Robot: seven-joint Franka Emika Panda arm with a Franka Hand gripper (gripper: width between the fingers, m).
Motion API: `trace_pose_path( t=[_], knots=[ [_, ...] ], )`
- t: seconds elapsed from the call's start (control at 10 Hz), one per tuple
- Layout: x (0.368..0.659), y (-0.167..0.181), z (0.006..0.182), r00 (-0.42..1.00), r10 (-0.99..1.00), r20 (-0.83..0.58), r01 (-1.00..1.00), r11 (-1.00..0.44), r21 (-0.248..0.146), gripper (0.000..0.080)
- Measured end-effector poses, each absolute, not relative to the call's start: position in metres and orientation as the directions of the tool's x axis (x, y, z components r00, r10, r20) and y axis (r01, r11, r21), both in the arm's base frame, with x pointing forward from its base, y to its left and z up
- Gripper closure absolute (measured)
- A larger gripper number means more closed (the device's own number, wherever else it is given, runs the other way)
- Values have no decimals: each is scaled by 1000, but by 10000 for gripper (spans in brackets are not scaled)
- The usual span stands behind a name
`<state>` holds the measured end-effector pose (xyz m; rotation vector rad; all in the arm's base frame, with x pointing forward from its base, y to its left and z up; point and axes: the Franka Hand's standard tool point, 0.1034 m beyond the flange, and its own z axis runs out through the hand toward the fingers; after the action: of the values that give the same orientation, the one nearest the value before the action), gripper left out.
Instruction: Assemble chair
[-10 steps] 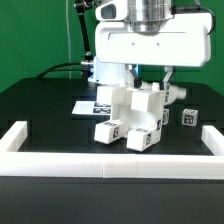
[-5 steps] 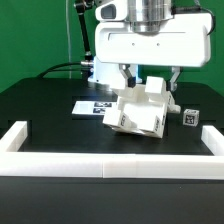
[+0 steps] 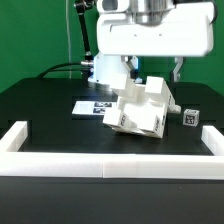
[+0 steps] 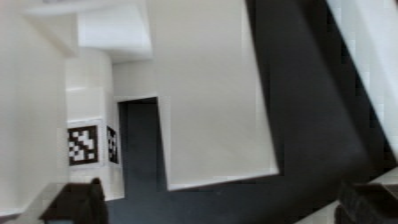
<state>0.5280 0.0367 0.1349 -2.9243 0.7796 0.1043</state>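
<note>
The white chair (image 3: 140,106) lies tipped over on the black table, its square legs pointing toward the exterior camera and a tag showing on its lower edge. My gripper (image 3: 152,70) hangs open and empty just above it, one finger on each side and touching nothing. In the wrist view the chair's white panels (image 4: 205,100) fill the frame, with a tag (image 4: 84,143) on one piece. The dark fingertips (image 4: 75,205) sit at the lower corners, wide apart, with the end of a white panel and black table between them.
A small white tagged block (image 3: 187,117) stands right of the chair. The marker board (image 3: 88,106) lies flat behind the chair on the left. A low white border wall (image 3: 110,163) runs along the table's front and sides. The white robot base (image 3: 105,70) stands at the back.
The chair was between my fingers a second ago. It has tipped over onto the table. My gripper has opened and released it.
</note>
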Motion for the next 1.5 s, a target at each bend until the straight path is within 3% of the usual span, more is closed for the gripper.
trace_pose_path(
  t=[0.2, 0.6, 1.0, 1.5],
  knots=[
    [520, 37, 146, 865, -494, -86, -501, -858, -110, 151],
    [514, 35, 141, 864, -498, -78, -504, -857, -107, 151],
    [495, 30, 124, 865, -492, -96, -500, -862, -88, 151],
    [492, 25, 123, 874, -477, -96, -484, -870, -88, 151]
  ],
)
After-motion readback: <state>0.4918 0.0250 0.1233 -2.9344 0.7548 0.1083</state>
